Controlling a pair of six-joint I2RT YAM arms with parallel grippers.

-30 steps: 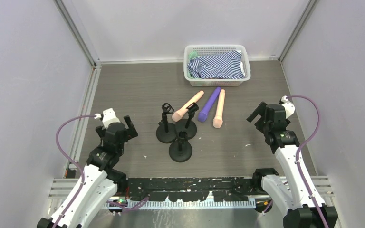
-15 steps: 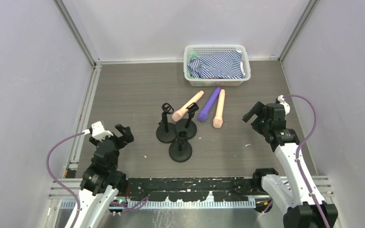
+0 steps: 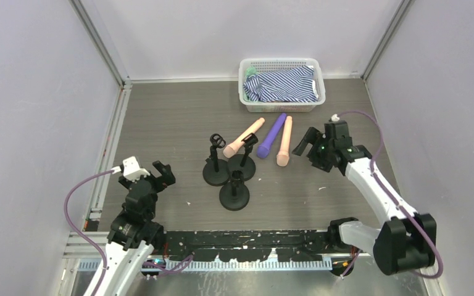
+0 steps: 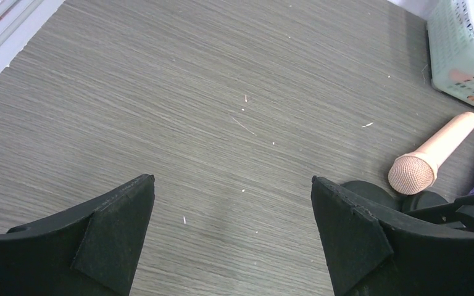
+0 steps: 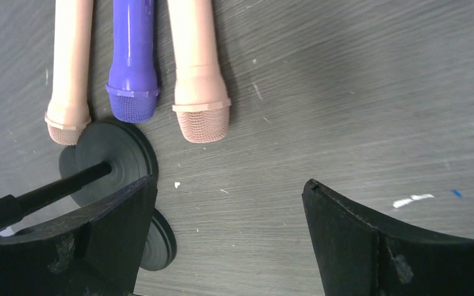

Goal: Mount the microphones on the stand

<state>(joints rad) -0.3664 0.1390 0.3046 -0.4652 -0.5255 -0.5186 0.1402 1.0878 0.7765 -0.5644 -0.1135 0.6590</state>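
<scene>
Three microphones (image 3: 271,135) lie side by side on the counter (image 3: 173,117), with their heads near, beside the stands (image 3: 229,177), and their handles pointing far toward the basket (image 3: 247,98). The right gripper (image 3: 307,145), spread wide and holding nothing, hovers just right of the rightmost peach microphone (image 3: 284,142), so that arm looks the nearer. The left gripper (image 3: 159,174), also wide open and holding nothing, sits well apart at the near left. Open counter to the right leaves room for the approach.
</scene>
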